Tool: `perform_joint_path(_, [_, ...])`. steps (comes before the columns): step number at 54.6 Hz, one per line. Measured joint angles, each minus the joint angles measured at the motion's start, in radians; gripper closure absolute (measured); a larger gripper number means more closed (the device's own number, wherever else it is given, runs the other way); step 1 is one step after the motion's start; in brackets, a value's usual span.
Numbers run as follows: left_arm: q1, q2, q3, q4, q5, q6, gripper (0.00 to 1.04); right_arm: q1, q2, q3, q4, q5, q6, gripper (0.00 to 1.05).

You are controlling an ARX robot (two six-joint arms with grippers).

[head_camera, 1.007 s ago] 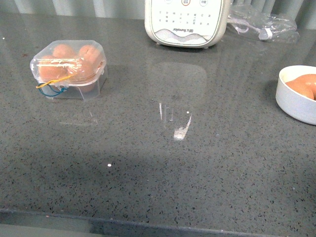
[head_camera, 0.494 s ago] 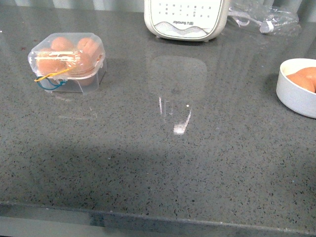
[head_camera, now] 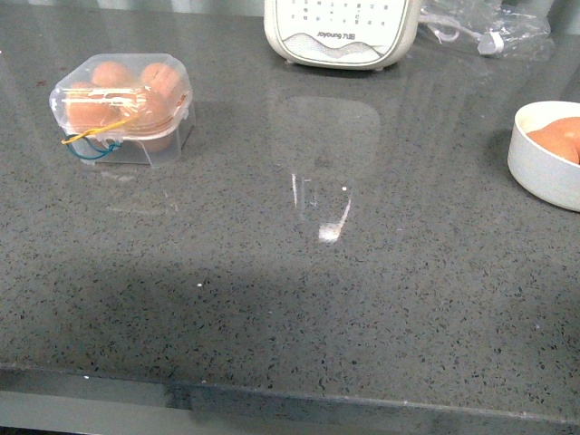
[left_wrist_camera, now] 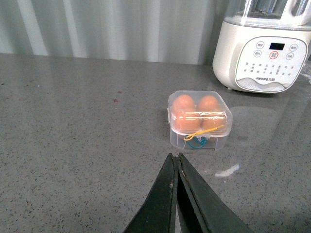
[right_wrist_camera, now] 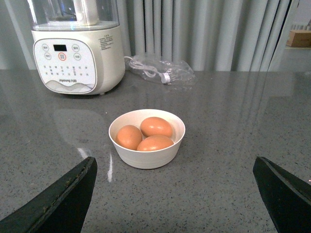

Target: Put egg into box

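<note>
Eggs (left_wrist_camera: 196, 108) fill lidded box (left_wrist_camera: 199, 120); three more in bowl (right_wrist_camera: 147, 154). Left gripper (left_wrist_camera: 177, 160) closed, empty; right gripper (right_wrist_camera: 175, 172) wide open.

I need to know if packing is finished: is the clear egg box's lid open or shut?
Shut. The box has its clear lid down over the eggs, with the yellow cord stretched across it.

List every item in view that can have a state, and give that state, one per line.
egg box: lid closed, eggs inside, yellow and blue cords at its front.
white bowl: upright, holding three eggs.
Joyoung appliance: upright on the counter, its display dark.
clear plastic bag: lying crumpled behind the bowl.
left gripper: shut, empty.
right gripper: wide open, empty.
</note>
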Motion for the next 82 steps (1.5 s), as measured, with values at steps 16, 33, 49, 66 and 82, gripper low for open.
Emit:
perform_joint_path(16, [0.0,-0.185,0.0,-0.188,0.0,0.0,1.01,0.0,0.0,0.0,0.0,0.0,0.0,0.07])
perform_joint_path(33, [0.0,-0.185,0.0,-0.19,0.0,-0.001,0.57,0.0,0.0,0.0,0.0,0.0,0.0,0.07])
perform_joint_path(49, [0.0,-0.185,0.0,-0.19,0.0,-0.001,0.09,0.0,0.0,0.0,0.0,0.0,0.0,0.07])
perform_joint_path(66, [0.0,-0.185,0.0,-0.19,0.0,0.0,0.07,0.0,0.0,0.0,0.0,0.0,0.0,0.07])
perform_joint_path(82, [0.0,-0.185,0.0,-0.19,0.0,0.0,0.07,0.0,0.0,0.0,0.0,0.0,0.0,0.07])
